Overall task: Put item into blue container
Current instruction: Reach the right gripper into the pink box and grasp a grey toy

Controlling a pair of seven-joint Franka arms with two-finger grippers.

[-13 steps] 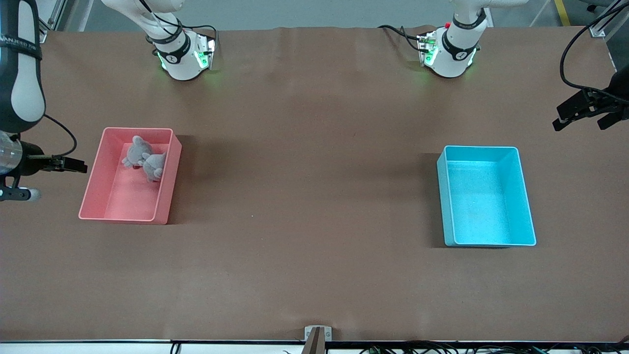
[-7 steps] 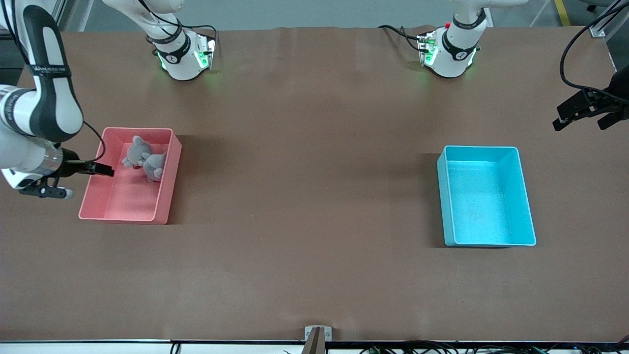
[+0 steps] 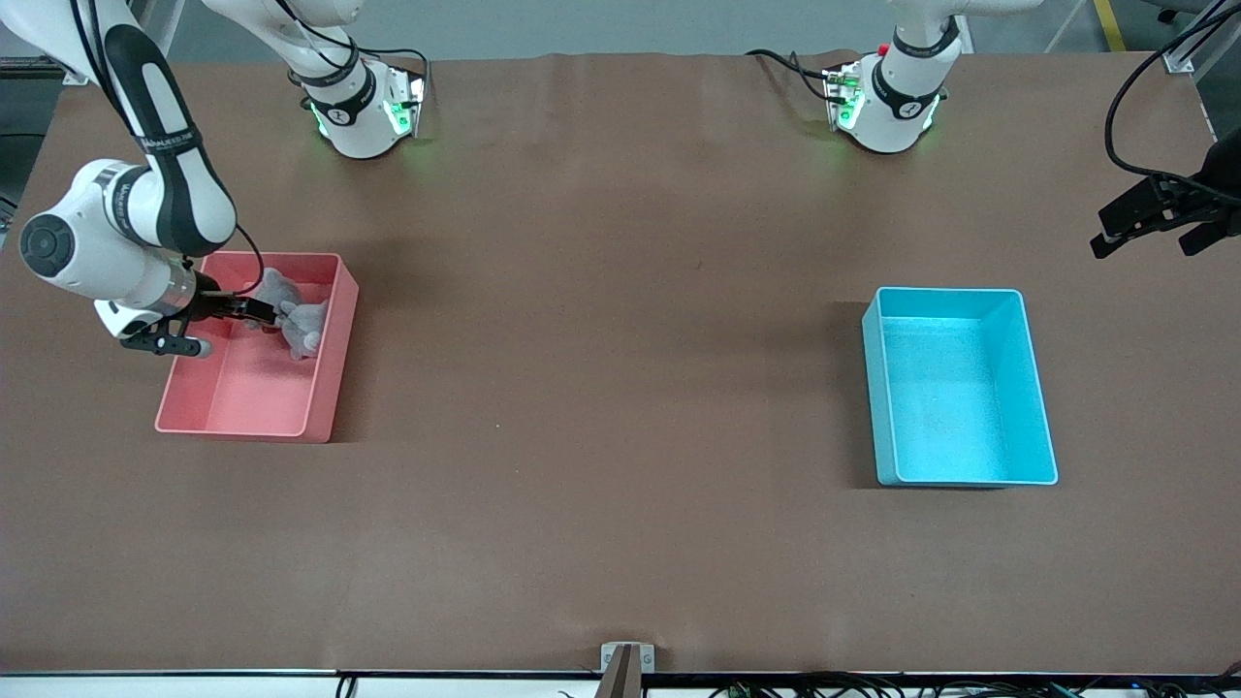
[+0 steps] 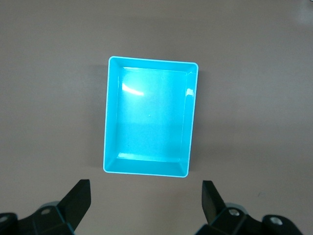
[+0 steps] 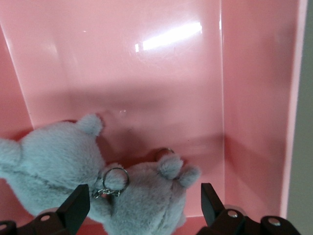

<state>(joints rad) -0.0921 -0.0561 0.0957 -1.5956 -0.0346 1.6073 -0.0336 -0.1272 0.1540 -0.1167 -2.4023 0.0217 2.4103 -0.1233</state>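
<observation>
Two grey plush toys with a metal keyring lie in the pink bin (image 3: 242,393), at its end farthest from the front camera: one (image 3: 274,289) and another (image 3: 306,330) touching it. My right gripper (image 3: 260,310) is down inside that bin, open, its fingers on either side of the second plush (image 5: 151,200) without closing on it; the first plush (image 5: 49,164) lies beside it. The blue container (image 3: 960,397) stands empty toward the left arm's end. My left gripper (image 3: 1115,228) hangs open over the table edge beside it, holding nothing, and sees the container (image 4: 149,117) from above.
The pink bin's tall walls (image 5: 254,122) stand close around my right gripper (image 5: 142,210). Brown table surface (image 3: 611,388) stretches between the two bins. Both arm bases (image 3: 359,107) sit along the table edge farthest from the front camera.
My right arm has swung in from the table's end and lowered its open gripper into the pink bin onto the plush toys. The left arm has not moved.
</observation>
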